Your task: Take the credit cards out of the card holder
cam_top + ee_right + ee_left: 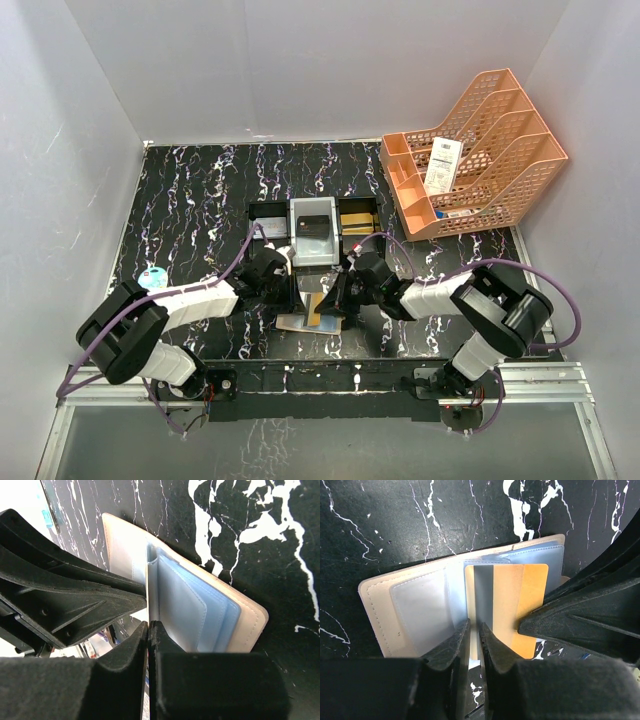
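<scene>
Well, your left gripper [475, 636] pinches the gold card [506, 600] jutting from the card holder [377, 611]; your right gripper [149, 631] clamps the card's right part. The card is likely stiff and slick: grip its bare edge.

Orange file rack [510, 175] holding receipt [442, 165] far right; three-compartment tray [313, 252] centre.

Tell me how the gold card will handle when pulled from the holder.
The gold card looks thin, flat and stiff, so it should slide out straight rather than bend. Its glossy face may slip in the narrow pinch of the left gripper. The card holder looks soft and light, so it may drag along unless it is pinned.
</scene>
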Controlling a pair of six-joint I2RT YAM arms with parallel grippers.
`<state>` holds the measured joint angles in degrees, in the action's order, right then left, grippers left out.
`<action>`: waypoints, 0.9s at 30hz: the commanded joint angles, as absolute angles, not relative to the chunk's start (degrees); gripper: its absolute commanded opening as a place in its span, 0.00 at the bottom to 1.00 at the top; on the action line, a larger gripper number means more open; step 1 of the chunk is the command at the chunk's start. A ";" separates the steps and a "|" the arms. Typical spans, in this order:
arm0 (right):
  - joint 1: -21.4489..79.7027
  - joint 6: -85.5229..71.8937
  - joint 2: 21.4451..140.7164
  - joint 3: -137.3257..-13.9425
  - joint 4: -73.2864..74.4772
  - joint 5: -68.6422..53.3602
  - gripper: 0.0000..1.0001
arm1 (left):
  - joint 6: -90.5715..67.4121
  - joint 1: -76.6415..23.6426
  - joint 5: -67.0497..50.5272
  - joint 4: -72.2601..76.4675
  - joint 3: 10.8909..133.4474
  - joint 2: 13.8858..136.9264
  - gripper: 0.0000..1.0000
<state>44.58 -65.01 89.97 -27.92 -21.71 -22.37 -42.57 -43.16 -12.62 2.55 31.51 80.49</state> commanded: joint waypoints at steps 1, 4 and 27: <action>44.64 -63.46 87.17 -28.46 -23.14 -20.34 0.00 | -41.35 -44.35 -9.64 -2.77 31.81 80.54 0.12; 43.86 -61.05 85.28 -28.93 -19.23 -19.89 0.00 | -41.07 -44.39 -8.87 -3.46 31.60 79.21 0.11; 42.23 -62.89 90.34 -28.53 -24.52 -24.99 0.11 | -39.99 -45.50 -7.56 -6.41 34.45 78.83 0.11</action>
<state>42.35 -62.35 90.39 -27.92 -20.27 -24.56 -41.04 -45.04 -8.69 -3.03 33.47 79.53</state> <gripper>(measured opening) 0.114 0.110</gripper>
